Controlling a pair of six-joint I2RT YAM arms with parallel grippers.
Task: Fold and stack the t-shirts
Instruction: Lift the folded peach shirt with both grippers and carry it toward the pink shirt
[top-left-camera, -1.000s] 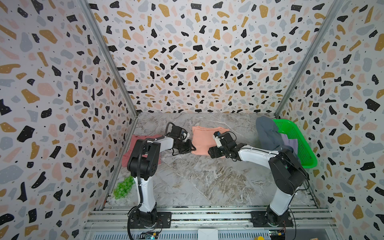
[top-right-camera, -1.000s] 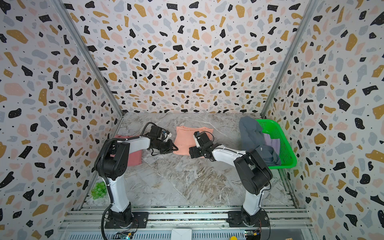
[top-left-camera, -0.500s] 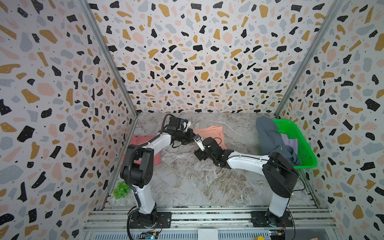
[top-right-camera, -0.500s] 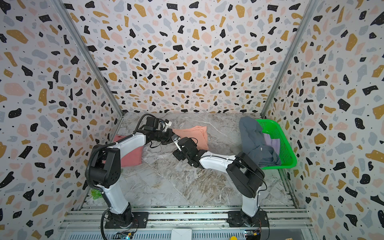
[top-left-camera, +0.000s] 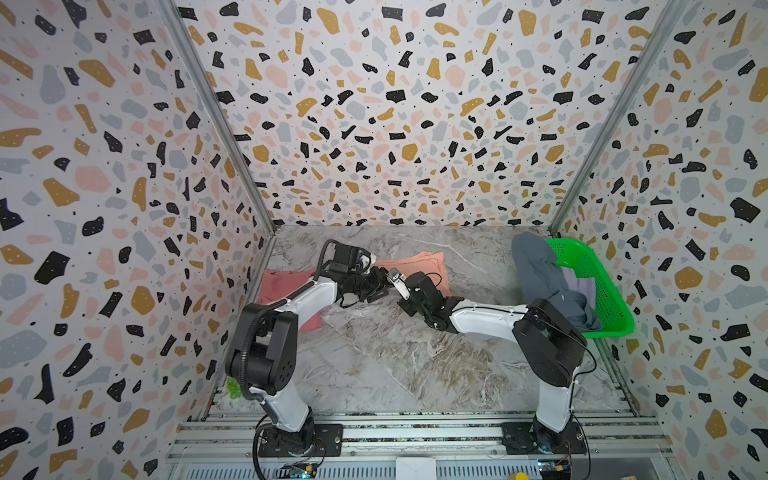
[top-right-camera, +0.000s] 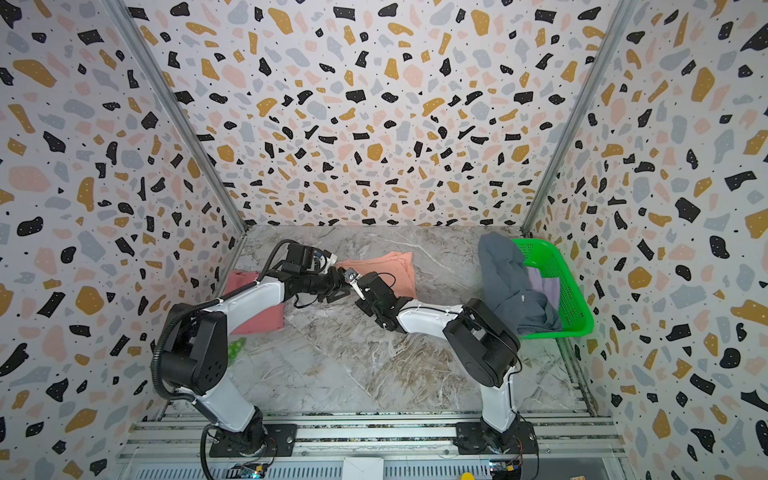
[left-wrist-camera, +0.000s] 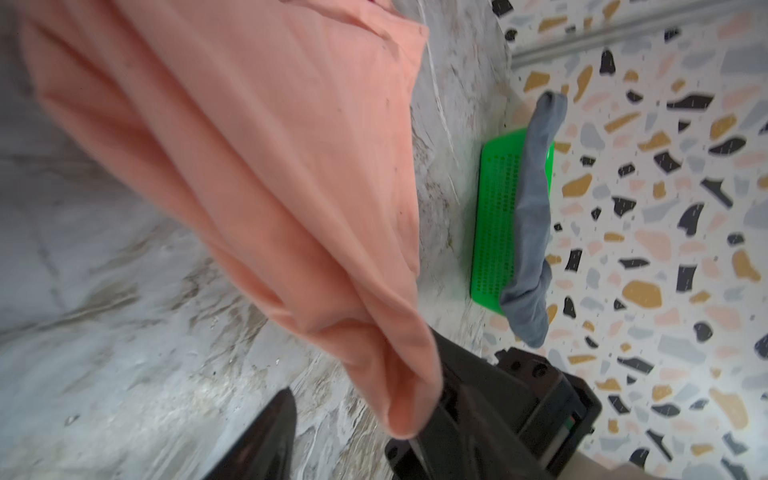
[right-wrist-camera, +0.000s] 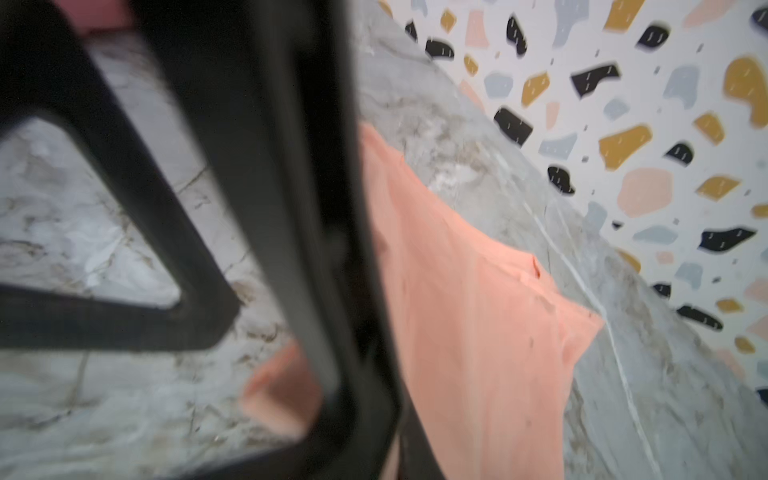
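The right claw (top-left-camera: 397, 281) looks clenched on the raised corner of the peach t-shirt (top-left-camera: 422, 262), which trails over the counter (top-left-camera: 395, 357) just beyond it, so the left claw (top-left-camera: 379, 289), spread wide just beside, should back clear before the cloth is drawn taut.

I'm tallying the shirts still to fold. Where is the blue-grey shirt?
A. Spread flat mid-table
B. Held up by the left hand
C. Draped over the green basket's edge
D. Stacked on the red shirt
C: the blue-grey shirt hangs over the rim of the green basket at the table's right side.
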